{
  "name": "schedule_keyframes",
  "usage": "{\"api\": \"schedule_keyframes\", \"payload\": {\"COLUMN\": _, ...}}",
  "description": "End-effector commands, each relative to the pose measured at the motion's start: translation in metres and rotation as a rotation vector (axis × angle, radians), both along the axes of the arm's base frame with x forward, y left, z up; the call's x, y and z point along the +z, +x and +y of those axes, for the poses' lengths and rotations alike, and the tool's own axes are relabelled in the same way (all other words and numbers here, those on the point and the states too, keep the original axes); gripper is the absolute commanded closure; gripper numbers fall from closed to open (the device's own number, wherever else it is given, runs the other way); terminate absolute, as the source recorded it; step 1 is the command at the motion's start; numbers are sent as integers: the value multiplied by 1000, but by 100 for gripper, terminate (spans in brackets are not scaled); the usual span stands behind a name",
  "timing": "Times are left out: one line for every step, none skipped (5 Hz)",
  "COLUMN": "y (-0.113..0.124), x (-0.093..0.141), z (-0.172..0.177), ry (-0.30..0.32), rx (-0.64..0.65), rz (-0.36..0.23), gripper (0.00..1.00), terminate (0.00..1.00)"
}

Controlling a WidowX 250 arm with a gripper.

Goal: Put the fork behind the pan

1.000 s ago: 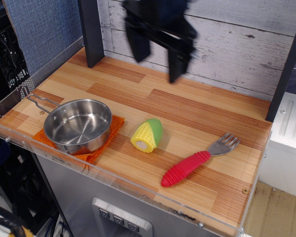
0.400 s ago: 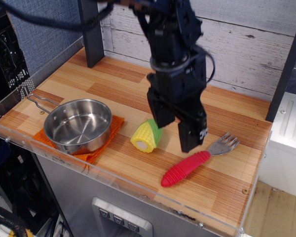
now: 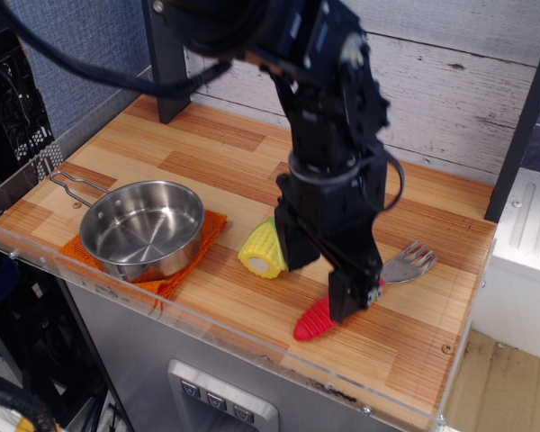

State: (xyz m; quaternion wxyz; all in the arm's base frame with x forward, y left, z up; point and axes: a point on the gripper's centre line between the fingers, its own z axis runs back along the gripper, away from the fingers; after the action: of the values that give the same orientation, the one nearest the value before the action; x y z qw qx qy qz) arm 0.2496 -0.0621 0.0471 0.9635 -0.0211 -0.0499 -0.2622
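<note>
You had the gripper point(image 3: 322, 283) down over the fork point(image 3: 317, 321), its two dark fingers spread apart, one finger low over the middle of the red handle and the other just beside the toy corn cob point(image 3: 260, 247); nothing was held between them. The fork lay flat near the front right of the wooden tabletop point(image 3: 207, 153), handle end toward the front edge, silver-grey tines point(image 3: 412, 262) pointing back and right, well apart from the pan point(image 3: 142, 225). By the look of it the fork was a light, stiff toy: the thick ribbed handle should have given your fingers a sure, non-slip bite, while the thin smooth tines would have been a poor place to pinch. A hold across the handle near its middle seemed the sound choice, with care that the corn cob sitting close by was not caught or nudged. The pan sat upright at the front left on an orange cloth point(image 3: 191, 255), its wire loop handle point(image 3: 67, 188) pointing left, and it was empty, its shiny floor bare. The tabletop behind the pan showed open wood.
</note>
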Motion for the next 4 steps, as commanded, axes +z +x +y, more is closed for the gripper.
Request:
{"api": "schedule_keyframes", "payload": {"y": -13, "x": -17, "z": 0, "ry": 78, "rx": -13, "rz": 2, "gripper": 0, "terminate": 0}}
{"api": "schedule_keyframes", "payload": {"y": -15, "x": -33, "z": 4, "ry": 90, "rx": 1, "rz": 25, "gripper": 0, "terminate": 0}}
{"api": "schedule_keyframes", "payload": {"y": -14, "x": -40, "z": 7, "ry": 90, "rx": 9, "rz": 18, "gripper": 0, "terminate": 0}}
{"api": "schedule_keyframes", "payload": {"y": -7, "x": -46, "z": 6, "ry": 68, "rx": 11, "rz": 17, "gripper": 0, "terminate": 0}}
